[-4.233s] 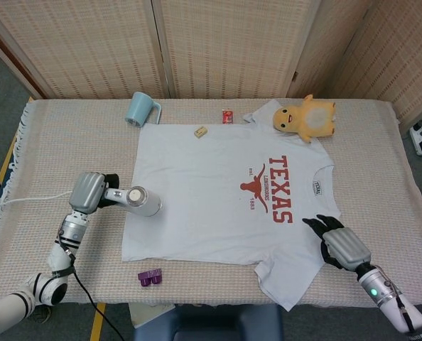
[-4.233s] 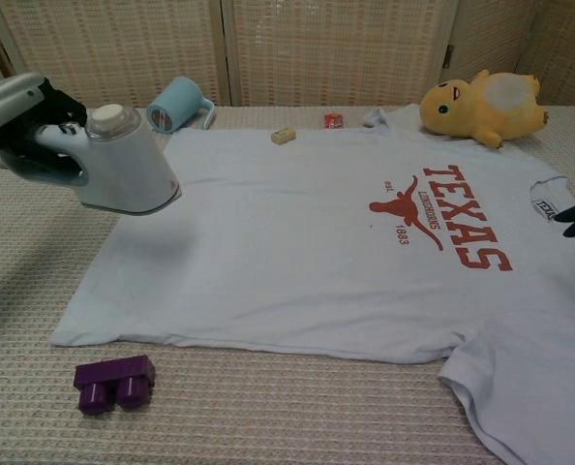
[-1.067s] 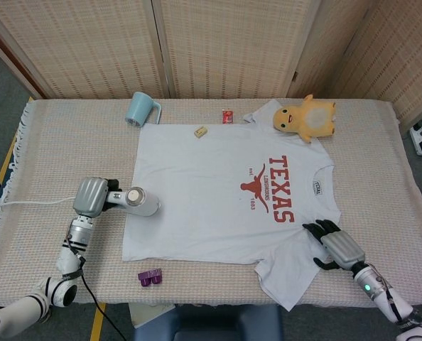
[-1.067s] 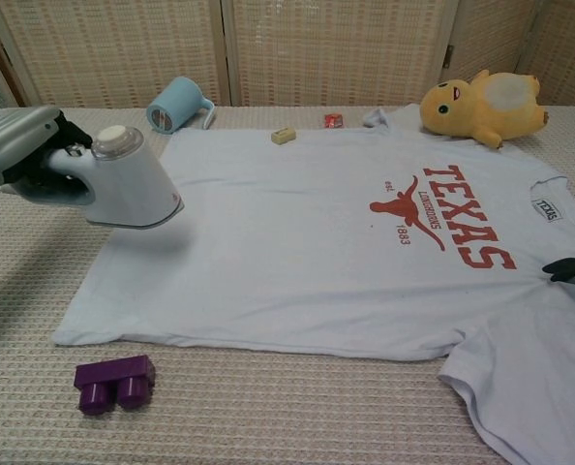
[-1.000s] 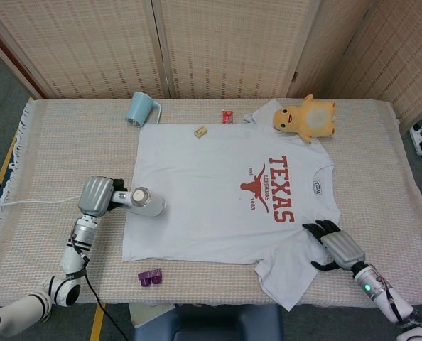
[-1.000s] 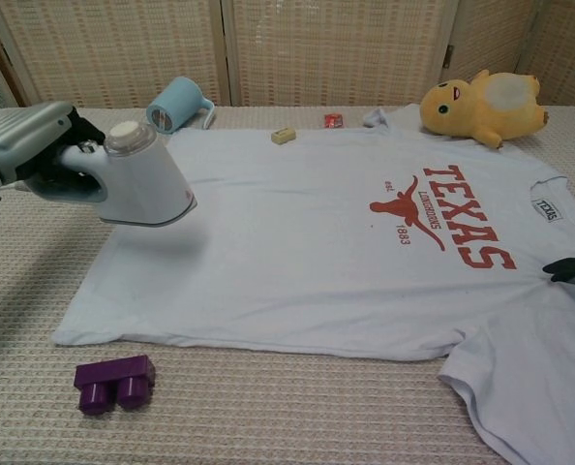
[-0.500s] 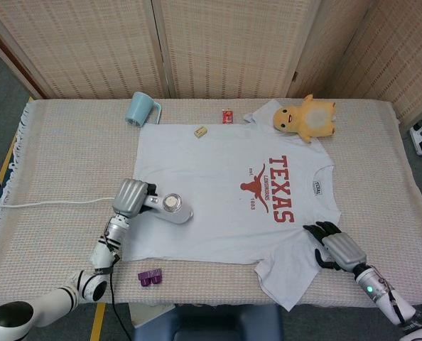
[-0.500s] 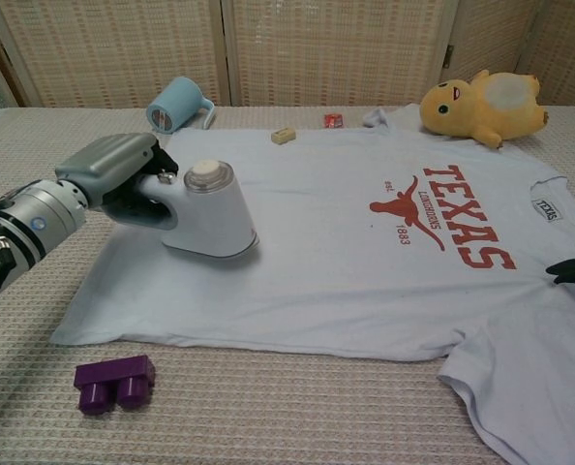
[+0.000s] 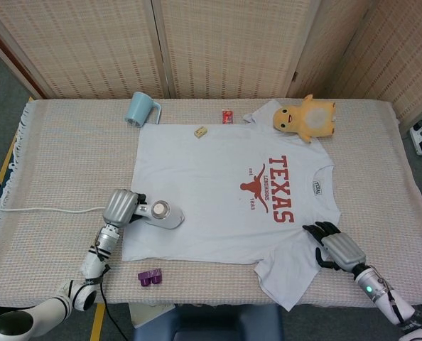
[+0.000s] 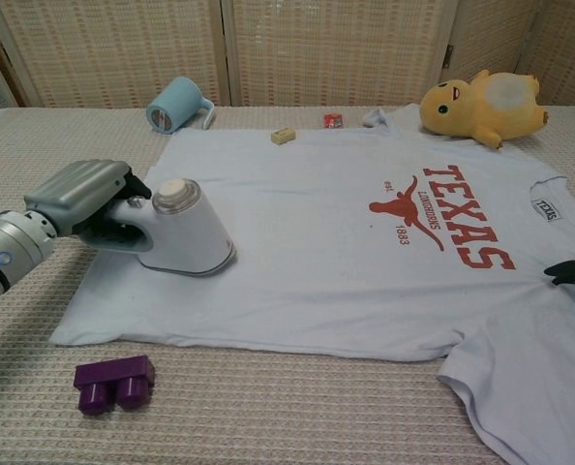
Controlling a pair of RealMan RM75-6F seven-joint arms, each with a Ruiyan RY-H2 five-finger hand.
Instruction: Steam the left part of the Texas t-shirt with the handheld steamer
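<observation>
The white Texas t-shirt (image 9: pixel 218 199) (image 10: pixel 346 252) lies flat on the table with its red print toward the right. My left hand (image 9: pixel 121 207) (image 10: pixel 82 203) grips the handle of the white handheld steamer (image 9: pixel 161 214) (image 10: pixel 183 232), whose base sits on the shirt's left part near the lower left edge. My right hand (image 9: pixel 337 248) rests with curled fingers on the shirt's lower right sleeve area; in the chest view only its dark fingertips (image 10: pixel 570 270) show at the right edge.
A blue mug (image 9: pixel 141 109) (image 10: pixel 175 107) lies at the back left. A yellow plush toy (image 9: pixel 307 117) (image 10: pixel 481 105) sits on the upper sleeve. A purple block (image 9: pixel 150 278) (image 10: pixel 114 381) lies near the front edge. Small tan (image 9: pixel 201 131) and red (image 9: pixel 227 116) items lie by the shirt's top edge. The steamer's cord (image 9: pixel 47 209) trails left.
My left hand has carried the steamer from off the shirt's left edge onto the shirt, then drawn it slightly back toward the lower left. The right hand has lowered onto the shirt.
</observation>
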